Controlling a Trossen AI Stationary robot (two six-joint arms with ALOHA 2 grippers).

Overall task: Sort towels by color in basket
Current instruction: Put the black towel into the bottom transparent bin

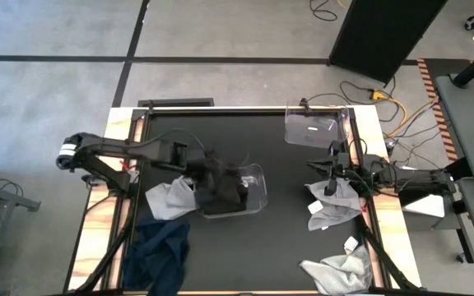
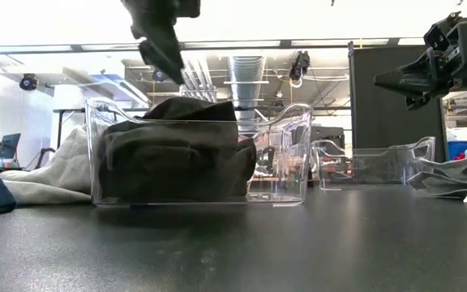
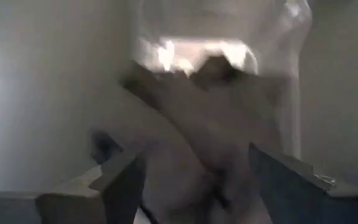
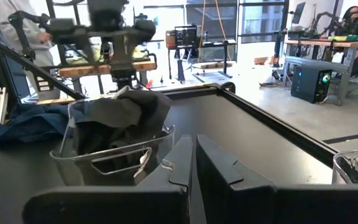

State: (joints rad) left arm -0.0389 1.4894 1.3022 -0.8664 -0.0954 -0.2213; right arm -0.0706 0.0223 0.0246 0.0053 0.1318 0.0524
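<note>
**Black towel in centre bin, left arm over it**

Black towel (image 1: 217, 191) sits bunched inside the clear centre bin (image 1: 257, 182), heaped above the rim; low view shows it filling the bin's left and middle part (image 2: 177, 158). Same bin and dark cloth show far off in the right wrist view (image 4: 120, 124).

Left gripper (image 1: 197, 164) hangs just above the bin's left edge, over the black towel; fingers spread apart in the left wrist view (image 3: 191, 180), cloth showing between them. Whether they touch the cloth, cannot tell.

Light grey towel (image 1: 169, 200) lies on the table touching the bin's left side. Navy towel (image 1: 159, 247) lies near it, toward the front-left of the bin, partly hanging off the table edge.

Right of the bin: 2 more light grey towels, 1 (image 1: 336, 204) under the right gripper (image 1: 332, 168), 1 (image 1: 340, 270) at the front edge. Right gripper's fingers pressed together, holding nothing (image 4: 194, 162), raised well clear of the bin.

1 empty clear bin (image 1: 311, 127) stands behind and right of the centre bin.
</note>
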